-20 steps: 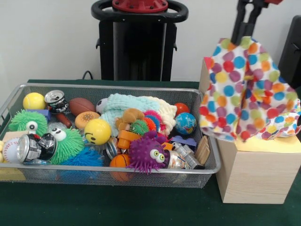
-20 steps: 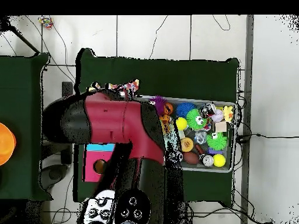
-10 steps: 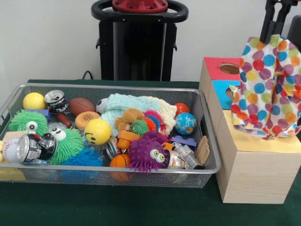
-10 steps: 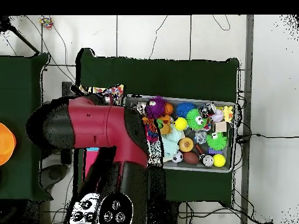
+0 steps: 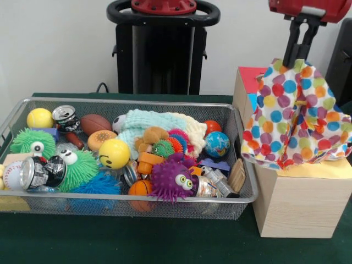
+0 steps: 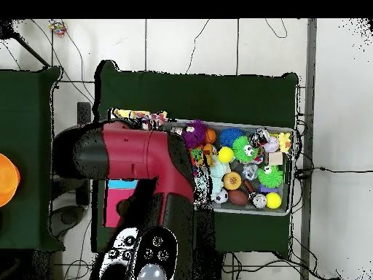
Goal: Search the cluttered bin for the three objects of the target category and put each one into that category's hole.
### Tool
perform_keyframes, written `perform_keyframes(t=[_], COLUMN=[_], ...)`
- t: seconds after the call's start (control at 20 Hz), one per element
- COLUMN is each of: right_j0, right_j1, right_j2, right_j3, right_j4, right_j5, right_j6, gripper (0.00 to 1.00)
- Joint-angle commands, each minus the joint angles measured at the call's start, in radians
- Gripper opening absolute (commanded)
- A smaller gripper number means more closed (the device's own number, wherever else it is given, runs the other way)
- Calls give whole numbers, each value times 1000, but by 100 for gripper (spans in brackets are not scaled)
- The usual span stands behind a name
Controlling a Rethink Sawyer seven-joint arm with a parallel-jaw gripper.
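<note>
The wire bin [image 5: 242, 165] of toys sits left of the wooden box [image 5: 300, 206] (cloth [image 5: 297, 118] draped over its top).

We record a silver wire-mesh metal bin [image 5: 242, 165] with an open, fine weave. The pale wooden box [image 5: 297, 206] beside it shows matt, unfinished grain. A polka-dot cloth [image 5: 294, 118], thin and soft, hangs in folds from the black claw [image 5: 297, 52]. The crushed metal can [image 5: 41, 172] is shiny. The purple spiky rubber ball [image 5: 173, 179] looks bristly, the yellow smiley ball [image 5: 114, 153] smooth and glossy. The counter [image 5: 137, 239] carries matt dark green fabric.
</note>
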Motion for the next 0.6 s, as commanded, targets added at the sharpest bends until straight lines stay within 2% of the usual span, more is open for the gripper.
perform_keyframes(t=[0.05,0.3,0.6], right_j0=[-23,40,74], right_j1=[86,128,157], right_j2=[24,-57,-92], right_j3=[98,61,43], right_j4=[-27,-73,-72], right_j5=[38,-11,-16], right_j6=[183,244,258], gripper=[0,0,0])
